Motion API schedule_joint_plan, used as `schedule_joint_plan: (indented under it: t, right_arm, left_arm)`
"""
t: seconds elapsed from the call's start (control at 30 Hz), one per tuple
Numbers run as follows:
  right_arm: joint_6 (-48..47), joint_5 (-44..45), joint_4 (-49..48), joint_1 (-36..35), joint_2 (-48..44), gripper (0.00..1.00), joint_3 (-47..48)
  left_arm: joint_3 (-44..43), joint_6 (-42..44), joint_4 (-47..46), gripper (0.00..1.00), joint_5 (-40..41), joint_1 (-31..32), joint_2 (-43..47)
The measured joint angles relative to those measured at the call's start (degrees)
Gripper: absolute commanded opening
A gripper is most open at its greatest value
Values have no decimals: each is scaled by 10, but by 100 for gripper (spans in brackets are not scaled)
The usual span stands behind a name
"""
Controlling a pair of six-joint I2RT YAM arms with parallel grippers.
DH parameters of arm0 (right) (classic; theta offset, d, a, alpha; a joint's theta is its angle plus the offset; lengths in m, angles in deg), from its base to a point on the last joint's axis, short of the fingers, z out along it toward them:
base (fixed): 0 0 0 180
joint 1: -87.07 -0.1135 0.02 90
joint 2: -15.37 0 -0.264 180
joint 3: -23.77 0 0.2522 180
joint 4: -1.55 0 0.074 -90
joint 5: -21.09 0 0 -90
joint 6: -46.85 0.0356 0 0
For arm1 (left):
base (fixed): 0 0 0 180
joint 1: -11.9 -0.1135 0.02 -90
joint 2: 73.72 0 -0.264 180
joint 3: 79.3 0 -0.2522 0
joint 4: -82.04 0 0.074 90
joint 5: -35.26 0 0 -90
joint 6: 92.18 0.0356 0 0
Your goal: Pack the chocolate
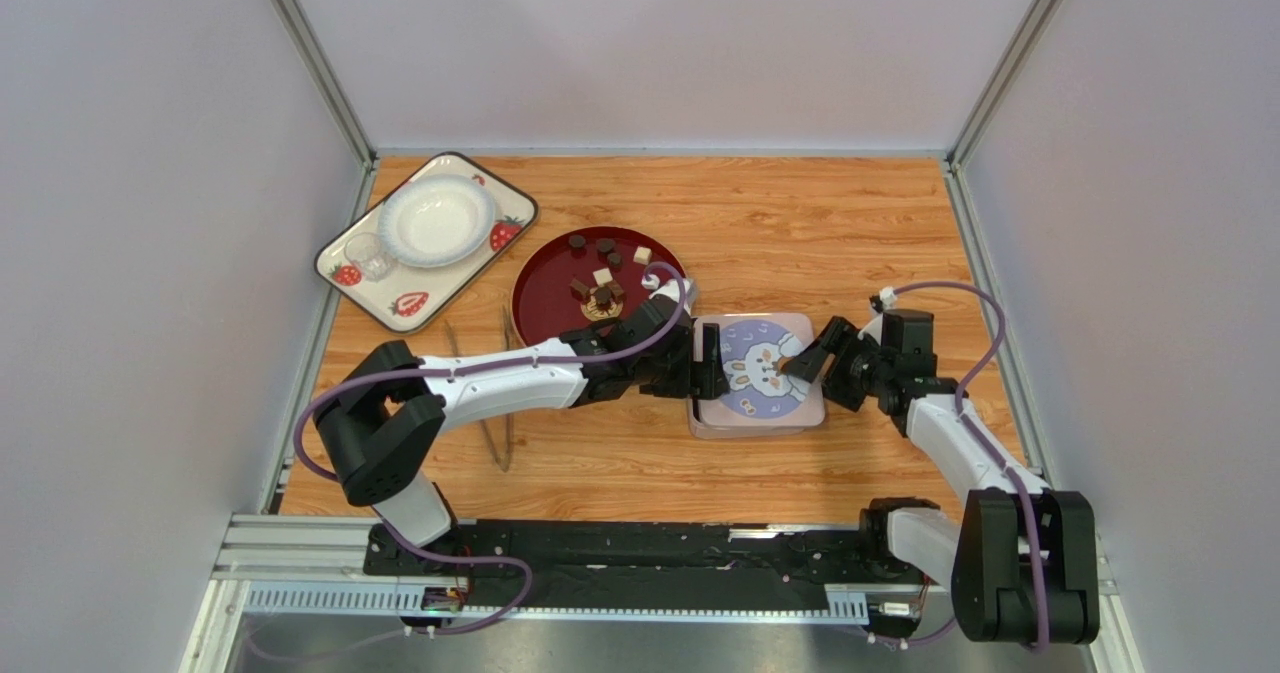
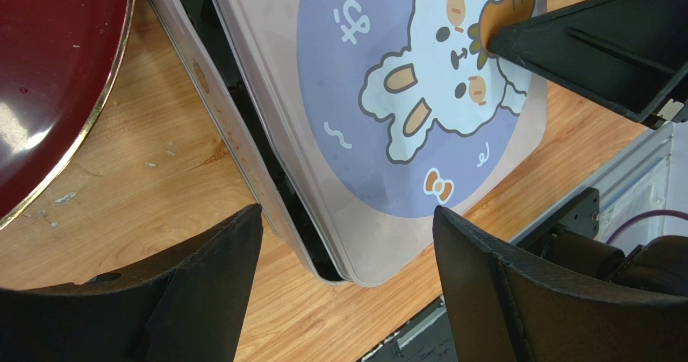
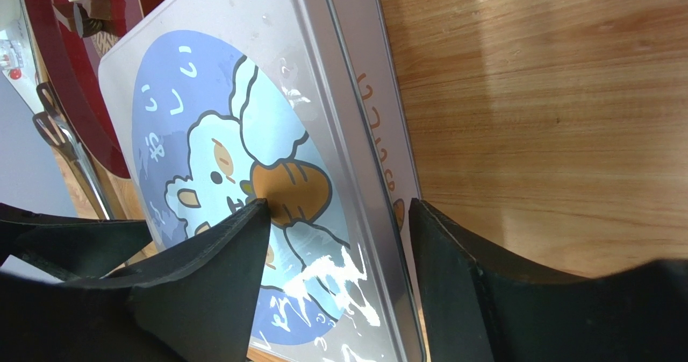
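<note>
**Left jaws:** apart, holding nothing. The fingers (image 2: 214,285) stand either side of one corner of the tin (image 1: 763,411). Neither is seen to touch it.

**Right jaws:** apart, astride the tin's opposite edge. One finger (image 3: 230,265) rests its tip on the lid (image 2: 388,96), on the printed carrot. The other stands just outside the side wall; whether it touches there cannot be made out.

**Tin:** square, on the table (image 1: 781,223), between the two arms. The lid is pale pink with a lilac disc and a white rabbit. It sits askew on the base (image 2: 211,108), with a dark gap along the side nearest the left jaws. The contents are hidden.

**Chocolate** (image 1: 604,274)**:** small pieces, mostly dark and a few pale, all on the plate (image 1: 538,310). Some lie loose towards the far rim, others cluster near the middle. They are apart from both jaws.

**Plate:** round, dark red with a gold rim, just beside the tin on the left arm's side. The left wrist overlaps its near edge.

**Tongs** (image 1: 505,441)**:** metal, flat on the table near the plate, partly under the left arm.

**Tray** (image 1: 403,306)**:** rectangular with a strawberry print, at the table's far left corner. It carries a white fluted bowl (image 1: 433,220) and a small clear cup (image 1: 368,265).
</note>
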Motion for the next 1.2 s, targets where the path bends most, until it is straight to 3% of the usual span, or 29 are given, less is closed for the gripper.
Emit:
schedule_joint_plan:
  t: [0.6,0.87,1.2]
  right_arm:
    - [0,43,5,-68,41,75,38]
    - [2,54,17,-74,43,78,46]
    - [-3,66,65,-78,44,83,70]
  left_arm:
    - [5,-15,-21,86,-23,-1,0]
    - [63,-46,-40,86,16,0,48]
    - [66,-64,-59,86,44,-3,54]
